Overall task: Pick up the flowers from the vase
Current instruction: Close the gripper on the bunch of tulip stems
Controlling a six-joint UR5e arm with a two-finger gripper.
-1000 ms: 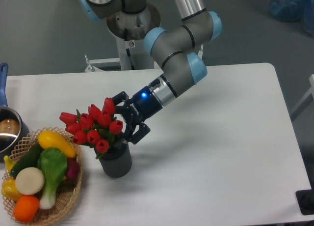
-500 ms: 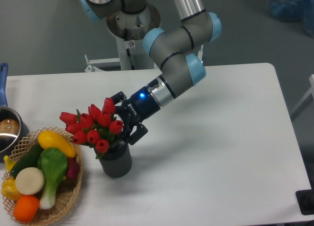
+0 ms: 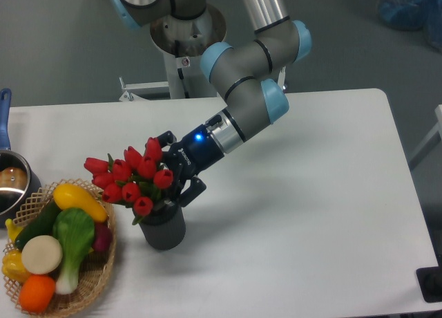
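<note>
Change: since the earlier frames the gripper [image 3: 170,176] has hardly moved beside the bunch.
Flowers: the flowers [image 3: 131,178] are seated in the vase [image 3: 164,228], leaning left.
Jaws: spread around the stems just above the vase mouth, seemingly not yet pinched.
Surroundings: the basket [image 3: 97,273] is kept just left, untouched.

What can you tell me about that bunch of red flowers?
The flowers are a bunch of about ten red tulip buds with green leaves, artificial by the look of them. Their stems sit in the mouth of a dark grey vase, and the heads lean left toward the basket. The robot's black tool reaches in from the right, close against the bunch just above the vase; whether it grips yet is unclear.
</note>
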